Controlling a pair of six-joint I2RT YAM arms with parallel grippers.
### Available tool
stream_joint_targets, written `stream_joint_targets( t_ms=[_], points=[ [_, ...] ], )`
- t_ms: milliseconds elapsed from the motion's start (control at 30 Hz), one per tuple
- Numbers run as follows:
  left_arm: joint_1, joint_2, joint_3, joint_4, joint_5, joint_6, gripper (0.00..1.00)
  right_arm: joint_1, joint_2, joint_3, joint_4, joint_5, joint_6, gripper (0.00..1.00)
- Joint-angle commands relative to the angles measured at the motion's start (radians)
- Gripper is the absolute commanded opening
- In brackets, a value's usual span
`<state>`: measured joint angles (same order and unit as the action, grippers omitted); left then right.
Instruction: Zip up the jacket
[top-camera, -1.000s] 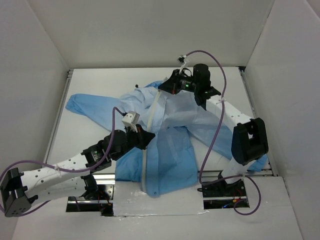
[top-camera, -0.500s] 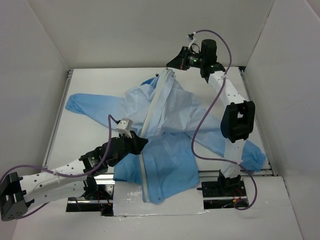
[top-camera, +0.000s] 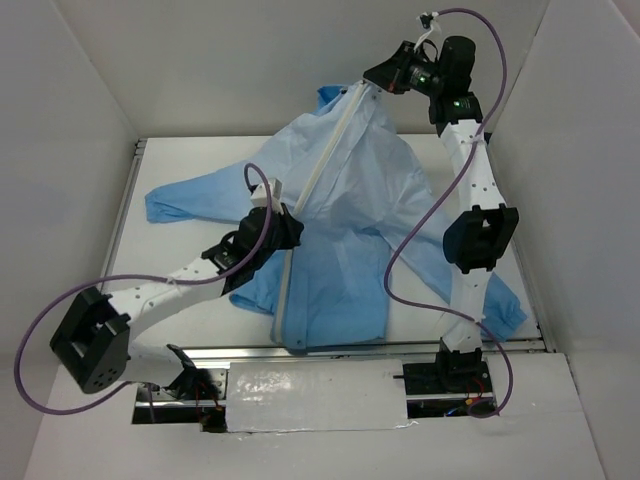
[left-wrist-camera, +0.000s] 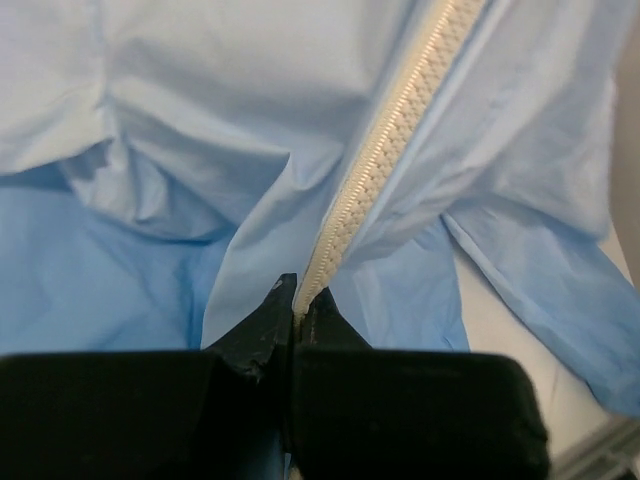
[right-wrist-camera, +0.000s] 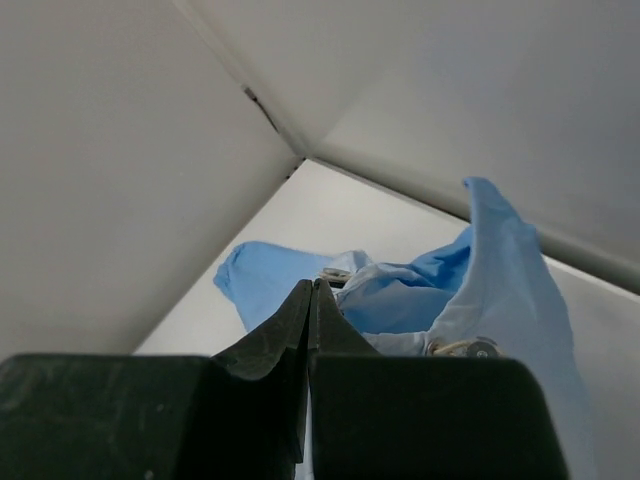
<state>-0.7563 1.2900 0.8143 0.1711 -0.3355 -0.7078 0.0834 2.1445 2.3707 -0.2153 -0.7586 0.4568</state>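
Right gripper (top-camera: 374, 82) had risen toward the back wall, hauling the jacket (top-camera: 350, 190) top off the table (top-camera: 180, 160), jaws pinched on its collar end. Left gripper (left-wrist-camera: 295, 300) clamped the zipper (left-wrist-camera: 390, 140) lower down. Step needed the strip kept taut, left sliding along it toward the collar.

**Left arm** (top-camera: 165, 290): elbow folded low at the near-left of the jacket (top-camera: 350, 200), forearm reaching in towards the jacket's middle.

**Left gripper** (left-wrist-camera: 295, 300): at mid-length of the jacket's front, jaws pressed together on its white zipper strip.

**Right arm** (top-camera: 481, 238): standing nearly upright along the jacket's right side, upper links stretched to its far top end.

**Right gripper** (top-camera: 375, 80): high at the jacket's collar end, jaws closed, pinching the lifted top edge.
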Motion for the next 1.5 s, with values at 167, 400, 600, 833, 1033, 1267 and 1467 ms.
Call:
stream_joint_targets(
  t_ms=[167, 400, 600, 833, 1033, 1267, 1467],
  points=[
    [0.072, 0.284, 0.239, -0.042, 0.199, 0.114, 0.31, -0.04, 0.11, 0.145, 0.243, 0.105, 0.034, 0.0],
    [0.072, 0.229, 0.194, -0.06, 0.188, 0.053, 0.94, -0.05, 0.063, 0.147, 0.185, 0.174, 0.014, 0.58],
    [0.077, 0.085, 0.289, -0.436, -0.055, -0.03, 0.99, -0.051, -0.154, 0.119, 0.021, 0.261, 0.014, 1.0],
    [0.115, -0.187, 0.332, -0.722, -0.193, -0.082, 0.99, 0.113, -0.63, -0.265, -0.375, 0.602, -0.06, 1.0],
    [0.17, -0.359, 0.459, -1.031, -0.388, -0.087, 0.99, 0.2, -1.173, -0.9, -0.401, 0.668, -0.027, 1.0],
    [0.393, -0.432, 0.479, -1.159, -0.359, 0.045, 1.0, 0.199, -1.618, -1.052, -0.71, 0.872, -0.047, 1.0],
    [0.42, -0.593, 0.418, -1.248, -0.461, 0.036, 0.99, 0.208, -1.738, -0.966, -0.944, 0.953, -0.112, 1.0]
  ],
)
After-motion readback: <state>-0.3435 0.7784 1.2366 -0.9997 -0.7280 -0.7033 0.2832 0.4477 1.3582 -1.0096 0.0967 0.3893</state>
